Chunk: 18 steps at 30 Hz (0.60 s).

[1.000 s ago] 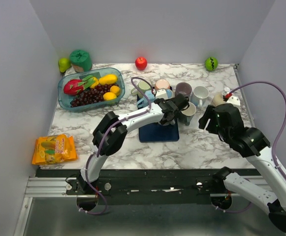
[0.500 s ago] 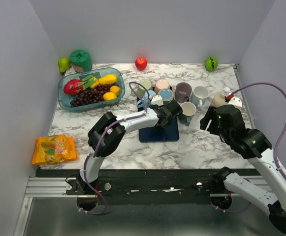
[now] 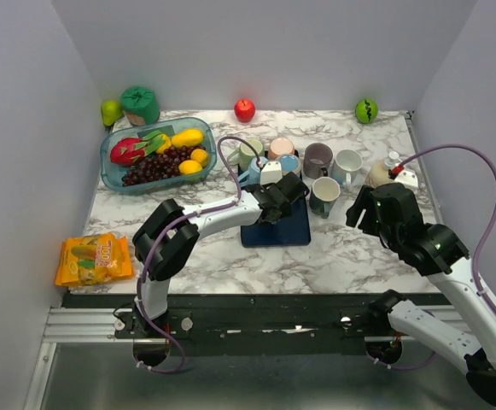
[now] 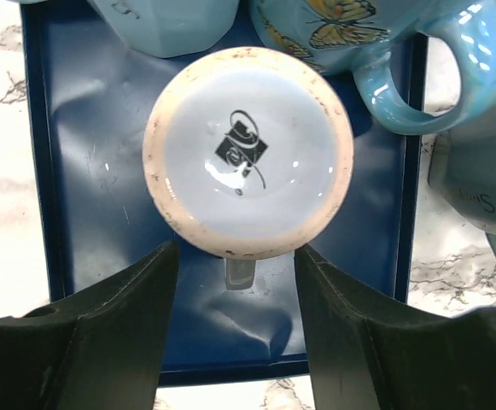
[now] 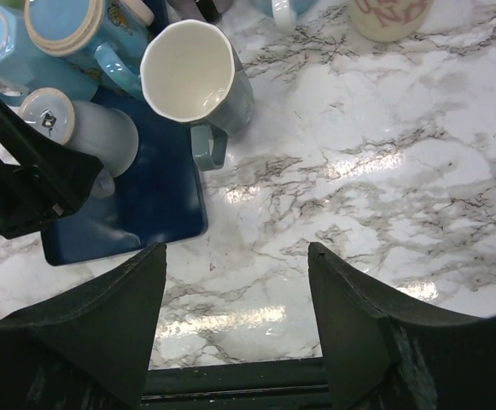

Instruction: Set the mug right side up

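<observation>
A second ago my left claw (image 4: 236, 254) hung wide open beside the grey-green mug (image 5: 198, 81). It has since drawn back to my left, over the blue mat (image 4: 77, 171), and narrowed to about half open. One finger now sits on each side of the upside-down mug's handle. Whether they press on it I cannot tell. My right claw (image 5: 235, 252) has barely moved; it gapes over bare desk (image 5: 401, 171) and holds nothing.

From above, my left claw hides that mug. My left wrist camera looks straight at its upturned base, with the handle showing between my fingers and a light-blue butterfly mug (image 4: 350, 34) just behind. My right wrist camera gives its side: a frosted pale body, bottom up on the mat.

The base carries a black diamond with a cursive mark I cannot read. A beige mug (image 5: 393, 13) at the frame's edge shows cut-off pink letters.
</observation>
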Tool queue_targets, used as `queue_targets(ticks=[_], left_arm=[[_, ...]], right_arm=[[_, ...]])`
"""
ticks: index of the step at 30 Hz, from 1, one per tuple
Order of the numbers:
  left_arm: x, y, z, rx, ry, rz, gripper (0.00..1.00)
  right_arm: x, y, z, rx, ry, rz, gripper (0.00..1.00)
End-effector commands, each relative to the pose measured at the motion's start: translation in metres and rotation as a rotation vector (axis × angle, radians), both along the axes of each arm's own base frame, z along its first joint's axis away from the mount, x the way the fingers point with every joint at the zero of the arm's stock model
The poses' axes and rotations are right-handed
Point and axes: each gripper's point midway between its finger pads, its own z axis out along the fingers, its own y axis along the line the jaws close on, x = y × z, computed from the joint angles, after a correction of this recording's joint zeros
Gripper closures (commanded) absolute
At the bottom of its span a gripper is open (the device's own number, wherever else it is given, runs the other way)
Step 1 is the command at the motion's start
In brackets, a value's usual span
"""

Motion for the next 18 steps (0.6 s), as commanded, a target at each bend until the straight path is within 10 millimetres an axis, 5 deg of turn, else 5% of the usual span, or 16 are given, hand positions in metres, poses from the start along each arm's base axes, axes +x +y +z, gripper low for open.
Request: queue_targets(ticks=[1, 8, 18], left_arm=[[0.005, -0.009, 0.009, 0.007, -0.035, -0.081, 0.39], [0.003, -0.01, -0.003, 0.011, -0.015, -0.087, 0.53], [0.003, -0.01, -0.014, 0.026, -0.005, -0.089, 0.59]], right_arm=[[-0.001, -0.003, -0.006, -0.001, 0.009, -0.02, 0.26], [-0.001, -0.003, -0.005, -0.002, 0.008, -0.02, 0.26], [-0.002, -0.006, -0.002, -0.007, 0.0, -0.023, 0.26]])
